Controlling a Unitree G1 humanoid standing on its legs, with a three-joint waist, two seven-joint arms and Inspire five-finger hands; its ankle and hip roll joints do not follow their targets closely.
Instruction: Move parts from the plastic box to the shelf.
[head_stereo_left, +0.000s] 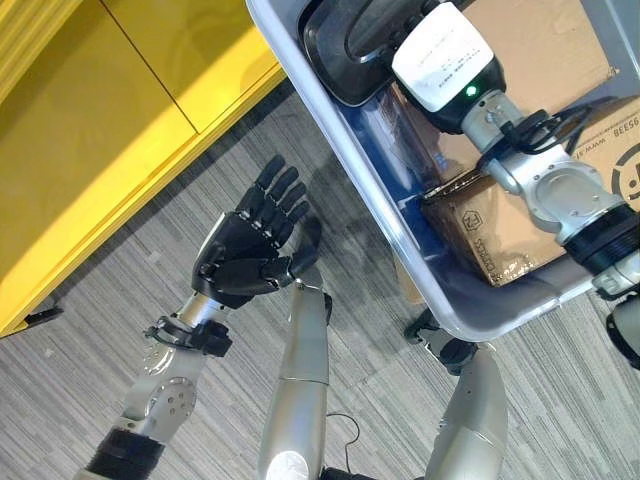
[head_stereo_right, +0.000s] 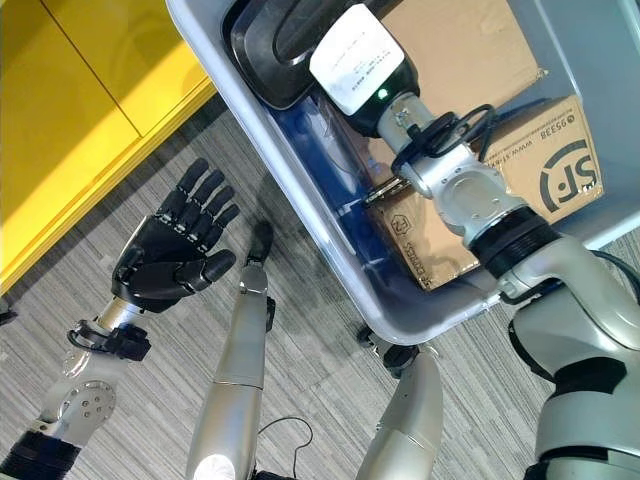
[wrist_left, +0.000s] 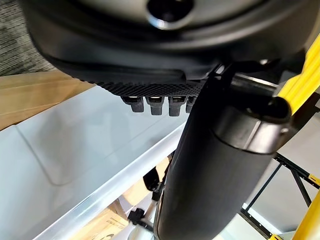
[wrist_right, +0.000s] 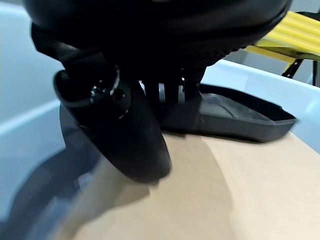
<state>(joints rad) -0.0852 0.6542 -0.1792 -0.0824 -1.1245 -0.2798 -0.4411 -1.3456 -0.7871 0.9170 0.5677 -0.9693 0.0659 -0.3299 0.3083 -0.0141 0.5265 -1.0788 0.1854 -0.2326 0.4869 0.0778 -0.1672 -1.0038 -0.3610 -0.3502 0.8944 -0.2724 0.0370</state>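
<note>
From the left eye view, the plastic box (head_stereo_left: 470, 320) fills the one-to-three o'clock part of the scene, its pale rim running diagonally. Inside lie cardboard boxes (head_stereo_left: 495, 235) and a black moulded part (head_stereo_left: 350, 45) up at twelve o'clock. The right hand (head_stereo_left: 372, 35) reaches in over that black part; how its fingers sit there I cannot tell from here. The left hand (head_stereo_left: 245, 250) hangs over the grey carpet (head_stereo_left: 100, 400) at about eight o'clock, palm up, fingers straight and loose, holding nothing. The yellow shelf (head_stereo_left: 110, 130) takes the ten o'clock corner.

The right eye view gives the same layout, the second cardboard box (head_stereo_right: 550, 160) showing clearly at three o'clock.

In the left wrist view, the straight fingers (wrist_left: 155, 104) stand before the box's pale wall (wrist_left: 75, 145).

In the right wrist view, the thumb (wrist_right: 125, 135) and fingers (wrist_right: 167, 92) close on the black part's edge (wrist_right: 235, 120), which lies on brown cardboard (wrist_right: 225, 190).
</note>
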